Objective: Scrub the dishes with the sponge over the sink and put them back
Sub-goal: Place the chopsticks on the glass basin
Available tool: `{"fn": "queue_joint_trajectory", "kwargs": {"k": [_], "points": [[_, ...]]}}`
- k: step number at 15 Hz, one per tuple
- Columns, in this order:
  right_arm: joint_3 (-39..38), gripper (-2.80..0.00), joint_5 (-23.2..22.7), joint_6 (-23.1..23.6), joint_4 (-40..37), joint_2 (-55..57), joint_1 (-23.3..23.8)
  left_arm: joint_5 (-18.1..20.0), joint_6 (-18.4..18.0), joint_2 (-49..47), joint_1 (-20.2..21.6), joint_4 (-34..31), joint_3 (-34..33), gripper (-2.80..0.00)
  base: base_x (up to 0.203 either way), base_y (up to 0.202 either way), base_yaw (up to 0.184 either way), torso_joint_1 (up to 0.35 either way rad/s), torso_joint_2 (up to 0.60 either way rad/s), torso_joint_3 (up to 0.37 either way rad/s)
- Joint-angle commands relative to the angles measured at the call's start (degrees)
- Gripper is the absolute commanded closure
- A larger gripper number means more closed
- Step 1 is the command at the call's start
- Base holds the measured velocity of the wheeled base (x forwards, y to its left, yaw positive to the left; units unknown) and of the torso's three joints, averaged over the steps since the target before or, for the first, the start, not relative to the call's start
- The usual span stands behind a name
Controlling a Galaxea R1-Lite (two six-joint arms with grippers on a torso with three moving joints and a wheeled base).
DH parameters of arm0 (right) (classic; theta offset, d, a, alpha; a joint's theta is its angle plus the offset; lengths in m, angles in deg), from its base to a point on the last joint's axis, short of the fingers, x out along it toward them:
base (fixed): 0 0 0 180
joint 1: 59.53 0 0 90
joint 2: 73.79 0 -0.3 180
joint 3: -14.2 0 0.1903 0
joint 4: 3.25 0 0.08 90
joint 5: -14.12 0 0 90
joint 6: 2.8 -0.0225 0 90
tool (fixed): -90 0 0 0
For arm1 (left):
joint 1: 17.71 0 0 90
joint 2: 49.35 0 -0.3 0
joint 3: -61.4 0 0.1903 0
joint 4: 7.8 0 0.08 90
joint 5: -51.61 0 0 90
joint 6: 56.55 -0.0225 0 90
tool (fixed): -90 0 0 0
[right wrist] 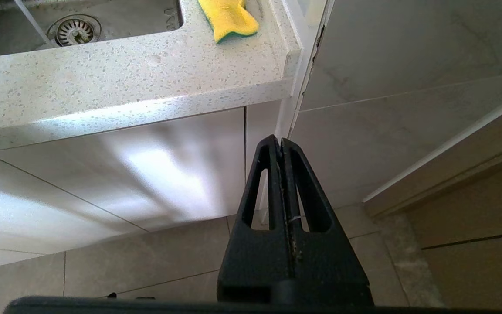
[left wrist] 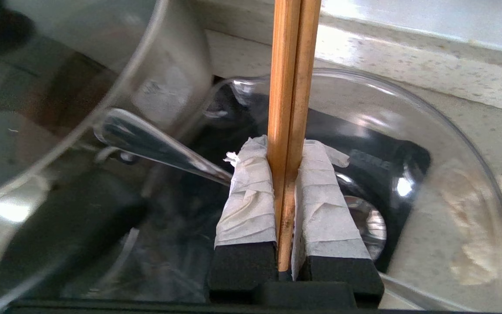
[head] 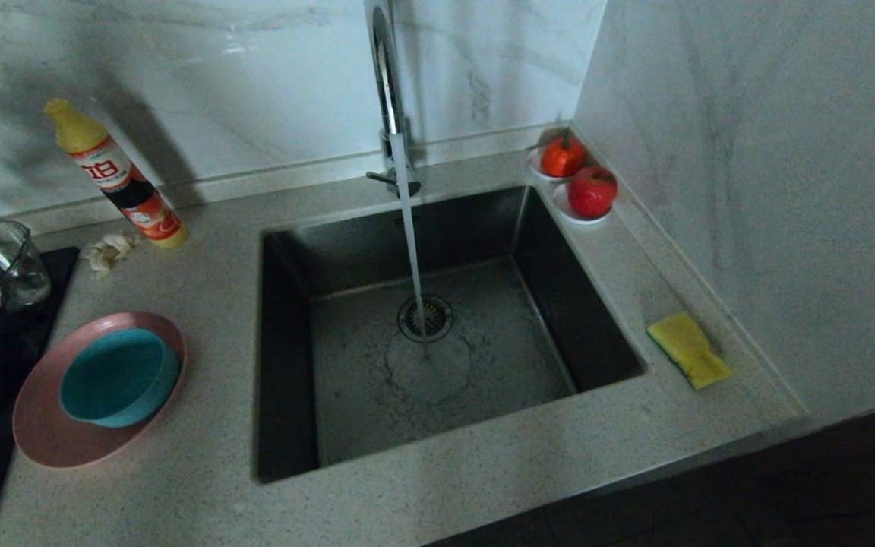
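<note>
dishes, the teal bowl [head: 118, 377] nested in the pink plate [head: 42, 433], sat left of the sink [head: 445, 334]; the left gripper [left wrist: 286, 198], probably nearer, pinched chopsticks [left wrist: 293, 87]. right of the sink lay the sponge [head: 688, 350]; the right gripper [right wrist: 280, 146] hung closed, empty.

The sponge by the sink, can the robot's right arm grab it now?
Probably yes: the sponge lies alone on the counter, nothing blocking it. But the right gripper hangs shut above counter height and must open and come down.
</note>
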Motion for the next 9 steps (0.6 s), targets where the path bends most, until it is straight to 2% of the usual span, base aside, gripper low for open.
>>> {"fn": "queue_joint_trajectory", "kwargs": {"k": [1, 9], "points": [[0.0, 0.0, 0.0, 0.0, 0.0, 0.0, 0.0, -1.1, 0.4, -1.0, -1.1, 0.0, 0.4, 0.0, 0.0, 0.0, 0.0, 0.0, 0.0, 0.0], [0.0, 0.0, 0.0, 0.0, 0.0, 0.0, 0.0, -3.4, 0.9, -1.7, -3.0, -0.3, 1.4, 0.0, 0.0, 0.0, 0.0, 0.0, 0.0, 0.0]]}}
